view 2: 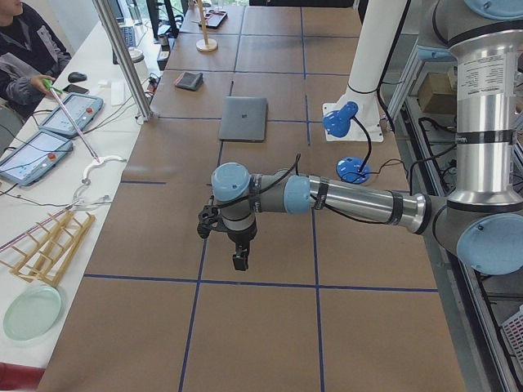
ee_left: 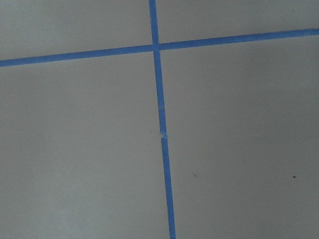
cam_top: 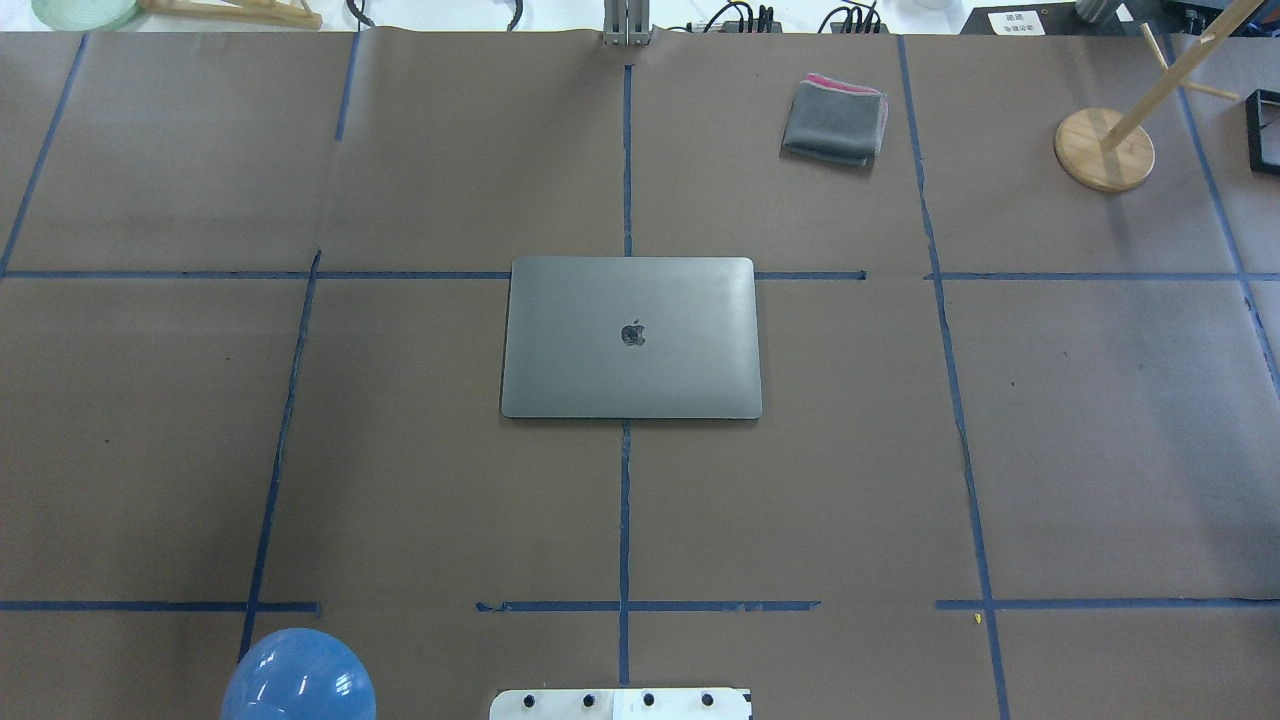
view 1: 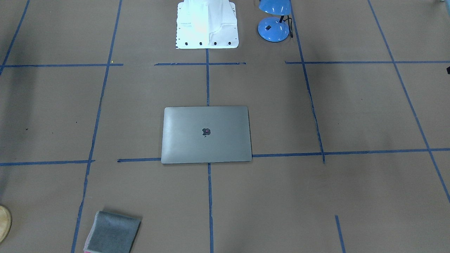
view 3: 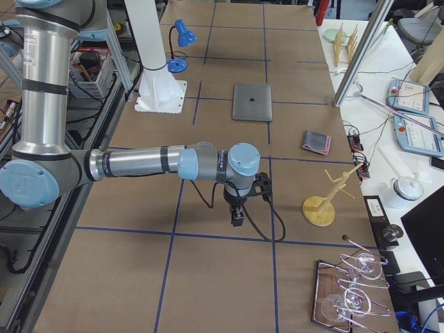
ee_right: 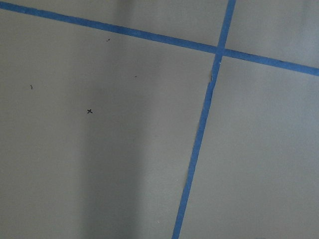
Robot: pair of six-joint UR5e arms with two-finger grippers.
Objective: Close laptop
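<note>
The slim grey metal laptop [cam_top: 630, 338] lies flat with its lid down and its dark logo upward, in the middle of the brown paper-covered worktop [cam_top: 400, 480]. The left hand [view 2: 237, 257] and the right hand [view 3: 237, 214] hang above bare worktop, each well apart from the laptop. I cannot tell if they are released or clenched. A small folded grey cloth [cam_top: 835, 120] lies near the far edge.

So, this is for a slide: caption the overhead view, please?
Closed grey laptop lies flat on the taped table, folded cloth and wooden stand beyond it, no arms in view.
</note>
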